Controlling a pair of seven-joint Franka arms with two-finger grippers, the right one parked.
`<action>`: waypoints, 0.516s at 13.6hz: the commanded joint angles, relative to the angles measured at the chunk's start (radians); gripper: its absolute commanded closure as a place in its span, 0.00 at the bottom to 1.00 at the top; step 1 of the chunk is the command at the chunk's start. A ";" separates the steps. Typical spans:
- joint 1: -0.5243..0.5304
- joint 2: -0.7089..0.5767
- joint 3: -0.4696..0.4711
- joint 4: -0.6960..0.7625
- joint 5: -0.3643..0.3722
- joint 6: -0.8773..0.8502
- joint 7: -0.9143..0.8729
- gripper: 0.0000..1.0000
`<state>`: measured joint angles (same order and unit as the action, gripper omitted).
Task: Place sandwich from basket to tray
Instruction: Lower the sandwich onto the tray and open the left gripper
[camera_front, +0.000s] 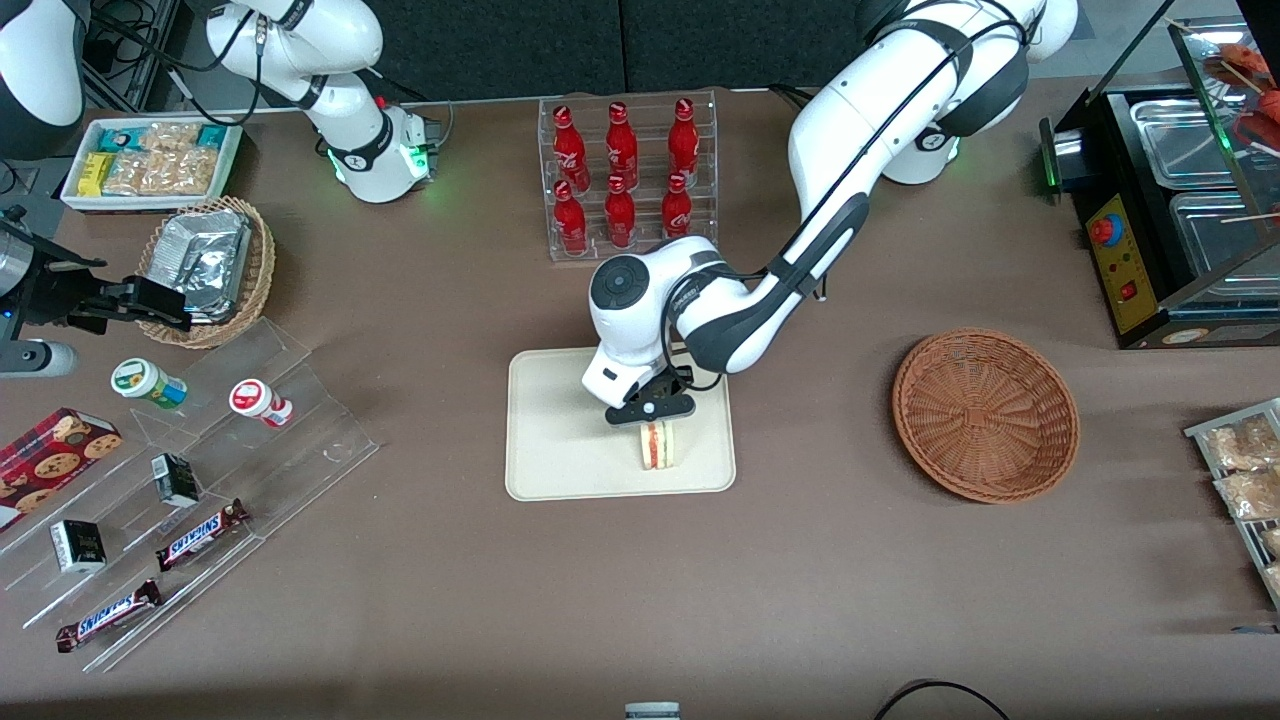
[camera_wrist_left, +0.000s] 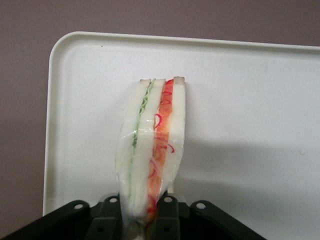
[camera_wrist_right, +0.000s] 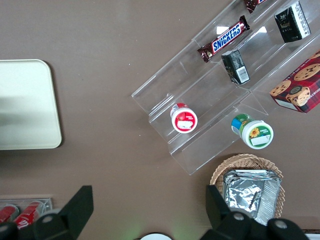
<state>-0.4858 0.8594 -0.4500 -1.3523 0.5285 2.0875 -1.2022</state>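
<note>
Looking over the brown surface (camera_front: 420, 560) first, I see it carries everything. Largest on it is the clear stepped display stand (camera_front: 200, 520) toward the parked arm's end, holding two Snickers bars (camera_front: 200, 535), small dark boxes and two round-lidded cups (camera_front: 260, 402). Next in size comes the clear rack of red bottles (camera_front: 628, 175), farther from the front camera than the tray. The tray (camera_front: 560, 450) lies cream and flat near the middle of the surface, and my working arm reaches down over it. The basket (camera_front: 985, 415), reddish-brown wicker, sits well apart from the tray toward the working arm's end, and I see nothing lying in it. A lighter wicker basket with foil packets (camera_front: 205, 265) and a white bin of snacks (camera_front: 150, 160) stand toward the parked arm's end.

Smaller still, the pincer (camera_front: 655, 410) hangs just above the tray's nearer half, its dark fingers (camera_wrist_left: 167, 220) pinching the sandwich (camera_front: 657, 445) from both sides. The sandwich stands on edge over the tray, its green and red-orange filling layers showing along the cut face in the wrist view (camera_wrist_left: 152, 150). Whether its lower edge is touching the tray, I cannot tell.
</note>
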 joint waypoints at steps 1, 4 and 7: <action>-0.033 0.018 0.030 0.039 0.021 -0.006 -0.020 0.03; -0.024 -0.006 0.030 0.044 0.010 -0.038 -0.022 0.01; -0.005 -0.043 0.027 0.162 -0.022 -0.218 -0.020 0.01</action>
<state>-0.4892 0.8505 -0.4300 -1.2693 0.5253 1.9837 -1.2130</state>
